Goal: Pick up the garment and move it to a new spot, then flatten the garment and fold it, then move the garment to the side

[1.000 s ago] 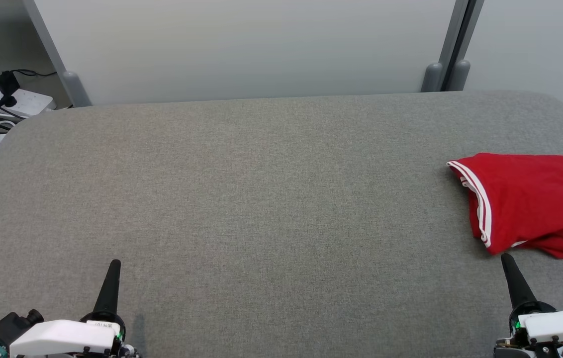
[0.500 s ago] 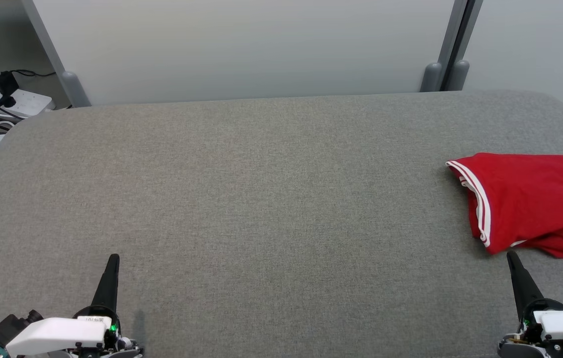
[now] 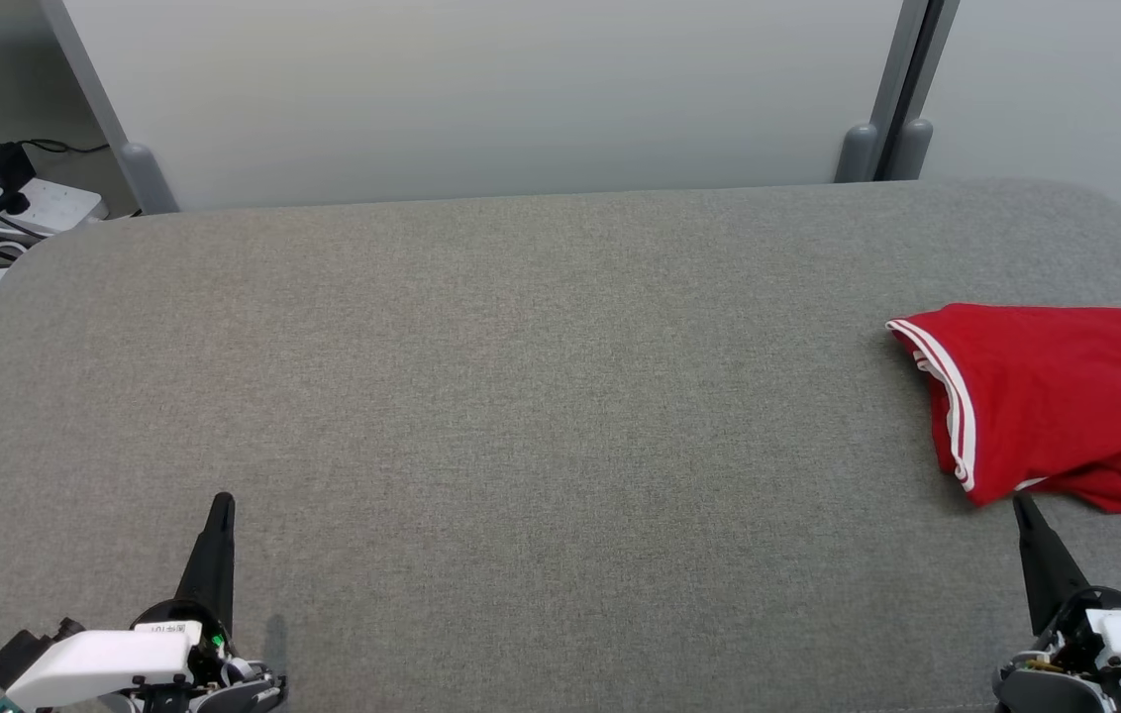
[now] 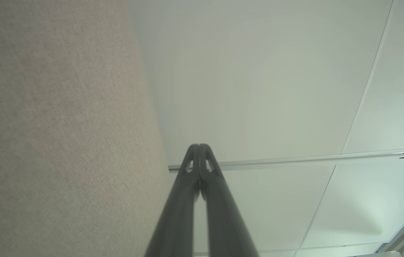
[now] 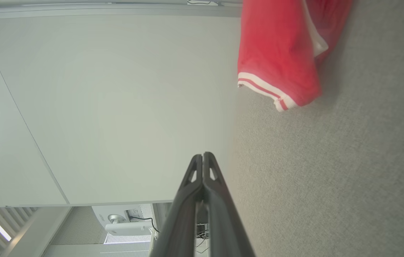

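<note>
The garment (image 3: 1056, 401) is a red piece with white stripes along one hem, lying folded in a bunch at the right edge of the grey table (image 3: 521, 396). In the right wrist view the garment (image 5: 277, 53) sits at the top, beyond my fingers. My right gripper (image 3: 1020, 501) is shut and empty, its tip just short of the garment's near corner. At the lower left my left gripper (image 3: 222, 501) is shut too, empty, far from the garment. Both wrist views show the fingers pressed together: left gripper (image 4: 199, 145), right gripper (image 5: 202, 154).
Pale partition panels (image 3: 491, 99) stand right behind the table's far edge. A white power strip with black cables (image 3: 16, 208) lies on the floor at the far left. The grey fabric surface spreads wide between the grippers.
Both grippers have moved slightly toward the far edge, the right one also drifting right. Neither jaw has moved and the garment lies as before.
</note>
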Robot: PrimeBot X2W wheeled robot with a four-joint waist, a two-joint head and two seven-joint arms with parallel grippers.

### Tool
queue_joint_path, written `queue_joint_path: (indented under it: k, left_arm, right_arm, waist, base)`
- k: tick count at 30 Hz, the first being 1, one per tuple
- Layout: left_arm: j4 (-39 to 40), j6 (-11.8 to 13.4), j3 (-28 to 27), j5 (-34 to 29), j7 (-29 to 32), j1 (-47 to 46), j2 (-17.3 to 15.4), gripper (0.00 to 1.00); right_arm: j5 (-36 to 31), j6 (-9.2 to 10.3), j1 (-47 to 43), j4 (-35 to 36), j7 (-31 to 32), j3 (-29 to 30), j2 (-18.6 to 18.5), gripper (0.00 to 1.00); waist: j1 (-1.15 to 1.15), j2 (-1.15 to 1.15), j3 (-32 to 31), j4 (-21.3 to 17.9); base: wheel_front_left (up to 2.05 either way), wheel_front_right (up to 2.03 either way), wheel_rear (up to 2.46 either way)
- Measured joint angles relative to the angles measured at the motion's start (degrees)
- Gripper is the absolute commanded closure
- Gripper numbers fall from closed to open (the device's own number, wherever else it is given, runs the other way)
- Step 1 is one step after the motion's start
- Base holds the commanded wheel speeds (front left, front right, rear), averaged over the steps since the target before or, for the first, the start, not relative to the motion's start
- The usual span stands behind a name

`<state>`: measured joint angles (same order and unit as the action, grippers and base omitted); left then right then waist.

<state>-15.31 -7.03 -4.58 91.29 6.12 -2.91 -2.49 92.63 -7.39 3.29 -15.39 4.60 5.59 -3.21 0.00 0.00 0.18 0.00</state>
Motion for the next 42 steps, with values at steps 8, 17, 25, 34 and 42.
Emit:
queue_joint_path:
  k: [8,17,25,34,42]
  left_arm:
    - [-0.02,-0.04,-0.05,0.62,0.0,0.0,0.05,1.0]
    - [-0.02,-0.04,-0.05,0.62,0.0,0.0,0.07,1.0]
    - [-0.02,-0.04,-0.05,0.62,0.0,0.0,0.08,1.0]
    - [-0.02,-0.04,-0.05,0.62,0.0,0.0,0.08,1.0]
    - [-0.03,-0.04,-0.05,0.62,0.0,0.0,0.08,1.0]
  right_arm:
    - [0.63,0.0,0.14,-0.03,0.01,0.29,0.0,1.0]
    - [0.62,0.01,0.3,-0.07,0.2,0.77,0.02,1.0]
    - [0.6,0.01,0.3,-0.08,0.44,0.93,0.04,1.0]
    - [0.59,0.01,0.3,-0.09,0.46,1.05,0.1,1.0]
    - [0.59,0.01,0.3,-0.1,0.53,1.15,0.18,1.0]
  waist:
    - [0.0,0.0,0.0,0.0]
    - [0.0,0.0,0.0,0.0]
    - [0.0,0.0,0.0,0.0]
    - [0.0,0.0,0.0,0.0]
    - [0.0,0.0,0.0,0.0]
  base:
    - [0.0,0.0,0.0]
    - [0.0,0.0,0.0]
    - [0.0,0.0,0.0]
    - [0.0,0.0,0.0]
    - [0.0,0.0,0.0]
